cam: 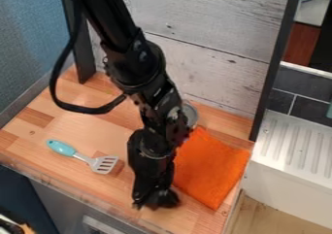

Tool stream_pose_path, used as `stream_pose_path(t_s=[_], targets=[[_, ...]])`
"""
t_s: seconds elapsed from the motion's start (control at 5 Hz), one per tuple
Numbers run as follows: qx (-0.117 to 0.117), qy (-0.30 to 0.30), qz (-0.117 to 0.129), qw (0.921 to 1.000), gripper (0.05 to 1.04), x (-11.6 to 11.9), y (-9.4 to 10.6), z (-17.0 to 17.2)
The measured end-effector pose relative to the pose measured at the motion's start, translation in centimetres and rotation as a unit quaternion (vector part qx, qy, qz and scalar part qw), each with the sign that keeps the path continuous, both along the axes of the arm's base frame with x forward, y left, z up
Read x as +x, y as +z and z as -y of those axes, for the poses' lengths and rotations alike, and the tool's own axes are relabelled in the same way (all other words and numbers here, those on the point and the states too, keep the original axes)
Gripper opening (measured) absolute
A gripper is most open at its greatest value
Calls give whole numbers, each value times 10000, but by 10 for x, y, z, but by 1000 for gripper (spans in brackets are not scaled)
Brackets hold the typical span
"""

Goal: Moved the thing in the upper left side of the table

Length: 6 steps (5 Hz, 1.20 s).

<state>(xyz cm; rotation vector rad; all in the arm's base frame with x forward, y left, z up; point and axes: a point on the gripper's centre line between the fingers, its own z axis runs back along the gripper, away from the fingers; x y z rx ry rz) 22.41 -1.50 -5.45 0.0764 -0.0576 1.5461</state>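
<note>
Closest hung the robot arm (133, 48). Left lay the slotted spatula (102, 164), probably the task's thing, handle towards the left edge of the tabletop (77, 121), head up-left of the end effector (154, 203), whose opening couldn't be told. Behind the arm sat a metal container (189, 113); further right, an orange cloth (210, 167).

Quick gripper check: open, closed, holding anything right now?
Gripper: low beside the orange cloth; whether it is open, closed or holding something cannot be told from this view.
</note>
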Motion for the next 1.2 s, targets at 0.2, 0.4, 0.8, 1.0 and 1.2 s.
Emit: stream_pose_path(t_s=[0.2, 0.4, 0.8, 1.0, 1.2], targets=[[34, -27, 45, 10000, 534, 1, 13, 0], [84, 91, 166, 9998, 534, 4, 26, -7], [-17, 1244, 724, 9896, 534, 38, 59, -64], [79, 1617, 862, 9830, 534, 65, 65, -98], [133, 1940, 871, 9770, 534, 82, 64, -129]])
